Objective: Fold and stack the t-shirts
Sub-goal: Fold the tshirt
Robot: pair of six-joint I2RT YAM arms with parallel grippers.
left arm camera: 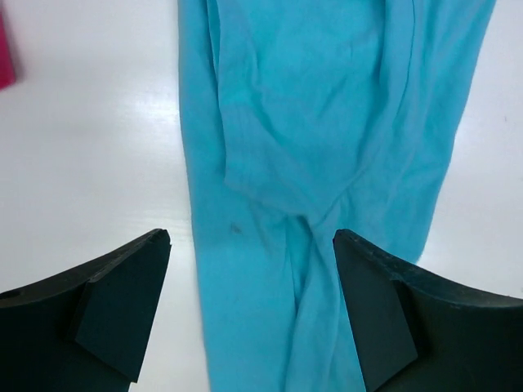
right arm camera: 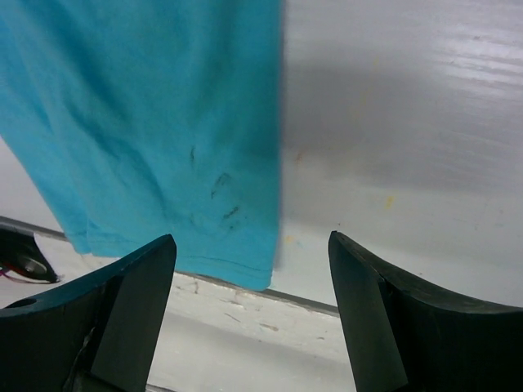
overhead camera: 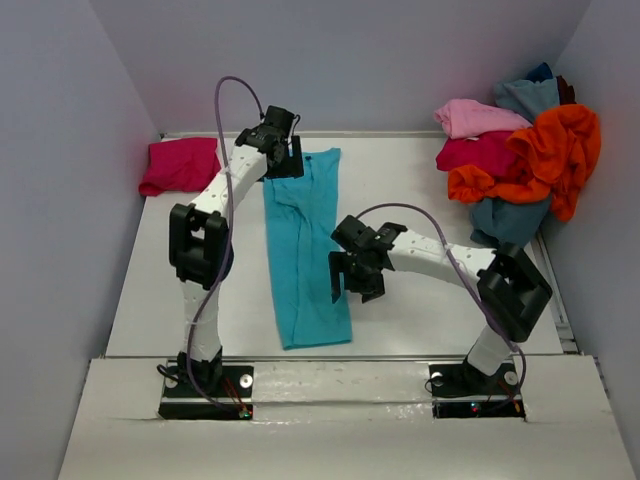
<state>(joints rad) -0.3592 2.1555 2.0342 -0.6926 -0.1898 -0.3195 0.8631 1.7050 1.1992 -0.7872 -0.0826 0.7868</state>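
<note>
While flat, turquoise t-shirt [left arm camera: 327,122] beneath fingers [left arm camera: 114,302].

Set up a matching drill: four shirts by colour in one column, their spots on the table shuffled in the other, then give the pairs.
Column one
1. turquoise shirt
2. magenta shirt
3. orange shirt
4. light pink shirt

Column two
A. alone in the far left corner
B. on top of the far right heap, at its left
C. laid out as a long strip in the middle
D. draped across the heap's front and right

Pairs: 1-C, 2-A, 3-D, 4-B
</note>
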